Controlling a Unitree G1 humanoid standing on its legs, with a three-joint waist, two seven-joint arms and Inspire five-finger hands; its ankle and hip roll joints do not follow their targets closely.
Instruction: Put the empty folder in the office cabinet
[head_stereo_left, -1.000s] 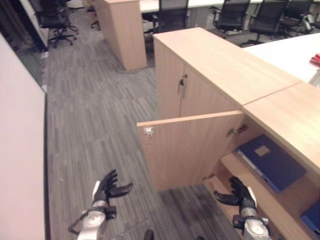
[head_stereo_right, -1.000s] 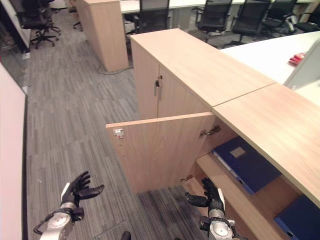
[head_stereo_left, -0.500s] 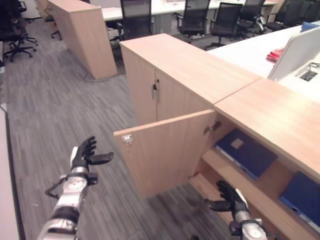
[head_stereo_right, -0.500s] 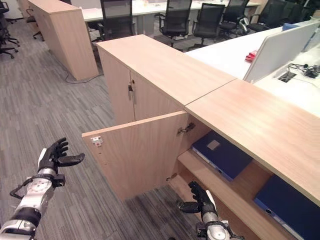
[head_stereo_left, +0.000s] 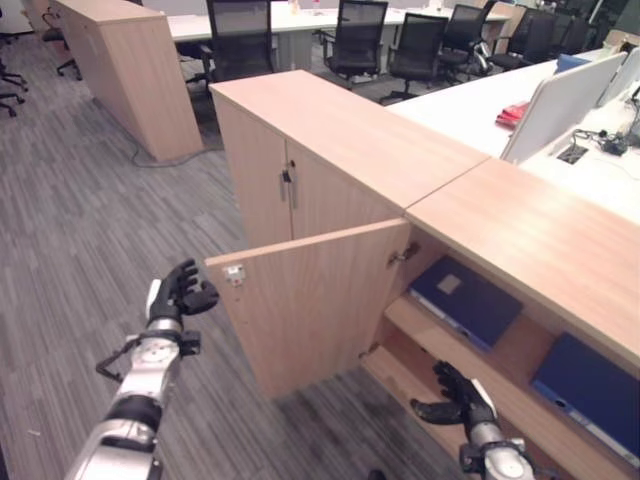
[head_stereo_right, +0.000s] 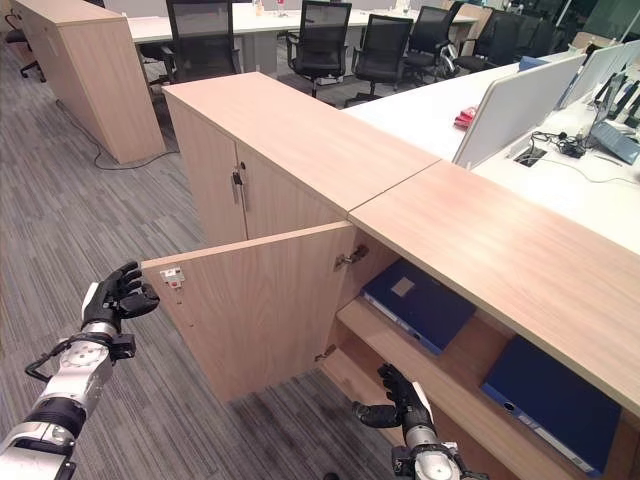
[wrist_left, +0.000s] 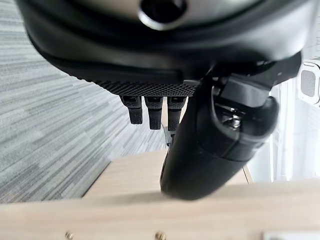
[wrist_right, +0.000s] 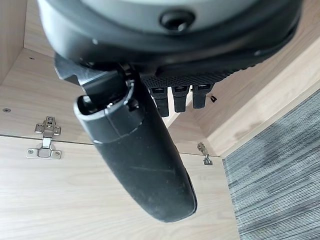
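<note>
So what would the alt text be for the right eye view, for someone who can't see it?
A low wooden office cabinet stands with its door swung open, showing two blue folders lying on the upper shelf. The robot's left hand reaches toward the door's free edge, and its open right hand hovers low before the shelves, holding nothing. Office chairs and desks stand behind.

Black office chairs (head_stereo_left: 357, 38) line the far side of the white desk (head_stereo_left: 470, 108) — red items (head_stereo_left: 513, 113) and a monitor (head_stereo_left: 560, 105) on it.
</note>
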